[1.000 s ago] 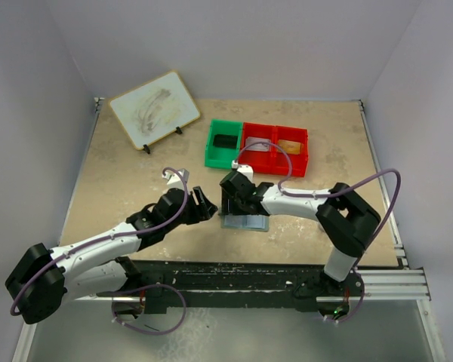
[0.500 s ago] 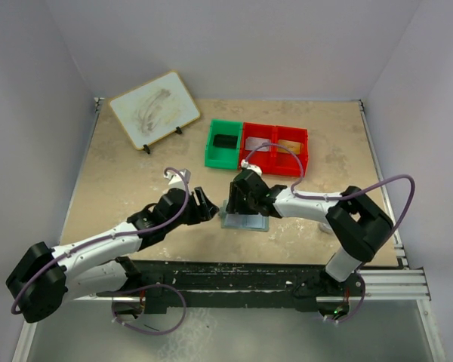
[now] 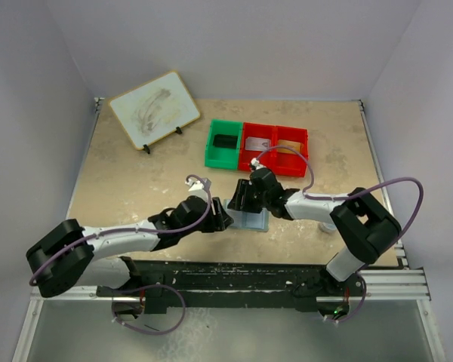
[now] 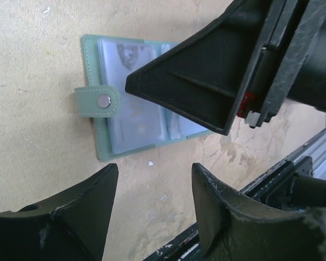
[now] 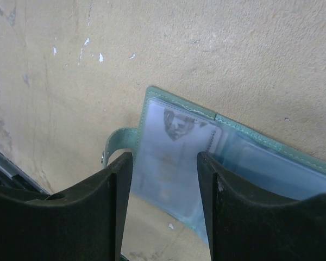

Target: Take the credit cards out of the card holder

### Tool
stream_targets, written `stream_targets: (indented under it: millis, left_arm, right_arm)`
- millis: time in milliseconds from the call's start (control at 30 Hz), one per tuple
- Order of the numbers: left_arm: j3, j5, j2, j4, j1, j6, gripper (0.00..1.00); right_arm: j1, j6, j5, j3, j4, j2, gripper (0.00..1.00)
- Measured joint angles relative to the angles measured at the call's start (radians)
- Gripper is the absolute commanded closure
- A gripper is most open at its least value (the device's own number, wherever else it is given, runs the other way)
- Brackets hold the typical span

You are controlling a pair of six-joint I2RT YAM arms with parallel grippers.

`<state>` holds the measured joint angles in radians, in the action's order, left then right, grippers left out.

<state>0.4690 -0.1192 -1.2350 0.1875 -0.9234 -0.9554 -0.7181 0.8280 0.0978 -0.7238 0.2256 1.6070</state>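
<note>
Grey-green card holder (image 4: 106, 144) open on the tabletop (image 4: 32, 163); left gripper (image 4: 152, 174) and right gripper (image 5: 164, 160) both spread, empty. Ideally one pins it, the other pinches a card (image 4: 133, 111) edge.

Readable text: none could be made out in any view.
Card holder (image 4: 131, 111): carried no lettering on its green edge; its snap tab (image 4: 98, 101) was plain.
Card (image 5: 171, 157) behind the clear sleeve: showed a dark crest-like mark (image 5: 179, 124) at one corner, its fine print too blurred to read.
Board (image 3: 154, 110) on its stand: grey smears only, forming no legible word.
</note>
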Motion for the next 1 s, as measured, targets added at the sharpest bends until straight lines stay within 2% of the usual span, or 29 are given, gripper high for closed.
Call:
stream_targets:
  millis: [233, 600, 800, 1000]
  left_arm:
    - [0.0, -0.08, -0.053, 0.024, -0.036, -0.011, 0.48]
    - [0.0, -0.264, 0.13, -0.086, -0.042, -0.031, 0.48]
    - [0.0, -0.285, 0.142, -0.134, -0.042, -0.033, 0.48]
    - [0.0, -0.278, 0.141, -0.143, -0.042, -0.031, 0.48]
  right_arm:
    - [-0.003, -0.015, -0.034, -0.024, -0.029, 0.002, 0.32]
    - [-0.127, -0.031, -0.285, -0.23, -0.298, 0.103, 0.29]
    - [-0.165, -0.01, -0.387, -0.289, -0.376, 0.142, 0.37]
    - [-0.168, 0.01, -0.403, -0.285, -0.382, 0.14, 0.45]
